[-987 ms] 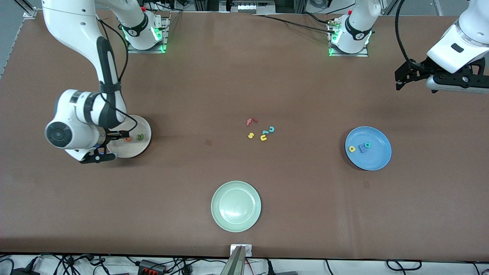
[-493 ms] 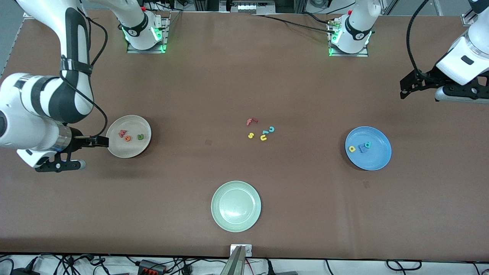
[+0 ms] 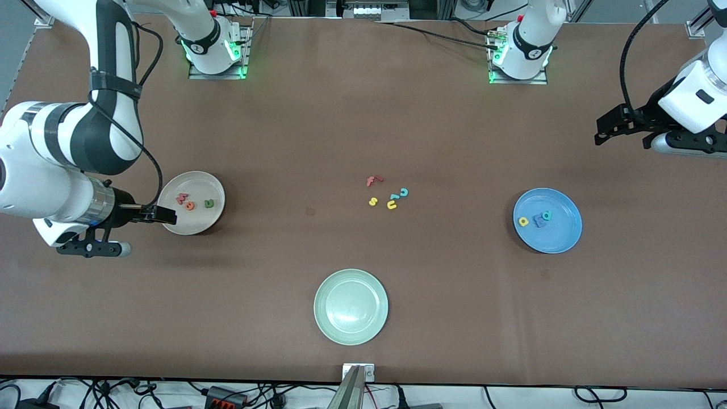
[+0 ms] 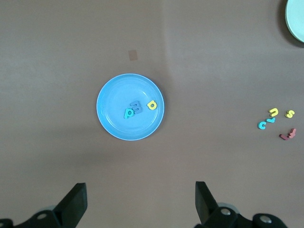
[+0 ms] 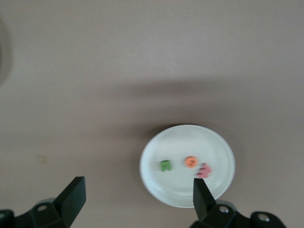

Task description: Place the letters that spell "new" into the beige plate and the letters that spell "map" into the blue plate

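since the green n point(image 3: 209, 203), orange e point(image 3: 189, 205) and red w point(image 3: 182, 198) lie in the beige plate point(image 3: 196, 224) and the m, a, p point(image 3: 538, 219) in the blue plate point(image 3: 559, 238), sorting looks finished. the right gripper point(image 3: 164, 215) hangs wide open and empty with the beige plate just ahead of its jaws; the left gripper point(image 3: 603, 129), equally open and empty, has the blue plate well ahead of its jaws. next, likely only retreat.

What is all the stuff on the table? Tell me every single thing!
beige plate: 1, cream, toward the right arm's end of the table
new letters: 3 in the beige plate, green n, orange e, dull red w
blue plate: 1, bright blue, toward the left arm's end
map letters: 3 in the blue plate, blue m, teal p, yellow a
green plate: 1, pale green, nearest the front camera
loose letters: 6 mid-table, red f, one more red, yellow s, yellow u, teal c, one more teal
right gripper: open, at the beige plate's edge
left gripper: open, over bare table
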Controlling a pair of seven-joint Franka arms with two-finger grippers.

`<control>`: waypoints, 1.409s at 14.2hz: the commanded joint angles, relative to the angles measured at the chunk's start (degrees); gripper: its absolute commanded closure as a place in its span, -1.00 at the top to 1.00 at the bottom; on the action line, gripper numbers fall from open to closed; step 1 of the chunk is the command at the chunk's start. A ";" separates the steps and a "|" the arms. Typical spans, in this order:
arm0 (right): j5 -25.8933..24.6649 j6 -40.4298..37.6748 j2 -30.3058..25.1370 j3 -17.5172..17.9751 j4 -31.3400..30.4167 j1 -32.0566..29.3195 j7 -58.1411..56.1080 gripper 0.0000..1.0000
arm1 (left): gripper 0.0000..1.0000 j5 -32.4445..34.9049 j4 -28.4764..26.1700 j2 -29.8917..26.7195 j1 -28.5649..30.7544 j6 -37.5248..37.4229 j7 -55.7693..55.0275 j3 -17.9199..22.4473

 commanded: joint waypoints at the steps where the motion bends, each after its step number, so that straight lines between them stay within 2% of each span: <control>1: -5.84 -0.45 -6.96 10.14 -0.33 -7.10 7.44 1.00 | 1.00 1.10 1.89 0.80 -0.51 -2.14 1.21 -0.21; 3: -13.47 -1.06 -11.09 19.36 -0.33 -15.00 6.33 1.00 | 1.00 1.19 1.89 0.80 -0.51 -2.14 1.30 -0.30; 5: -18.51 -1.42 -14.79 25.53 -0.68 -21.25 5.27 1.00 | 1.00 1.28 1.89 0.80 -0.33 -2.23 1.47 -0.21; 9: -18.70 -4.32 -18.75 27.92 -0.68 -29.43 -1.14 1.00 | 1.00 2.24 1.89 0.89 0.11 -1.70 3.93 -0.12; 11: -18.87 -5.28 -21.12 33.35 -1.38 -35.67 -1.68 1.00 | 1.00 2.33 1.89 0.89 0.11 -1.70 3.94 -0.12; 16: -19.58 -7.75 -22.19 33.73 -1.29 -35.96 -3.87 1.00 | 1.00 2.25 1.89 0.71 -0.33 -1.17 4.29 -0.30; 20: -19.84 -7.48 -25.34 33.47 -6.82 -36.57 -3.88 1.00 | 1.00 2.33 1.81 0.89 -0.50 -0.91 4.29 -0.30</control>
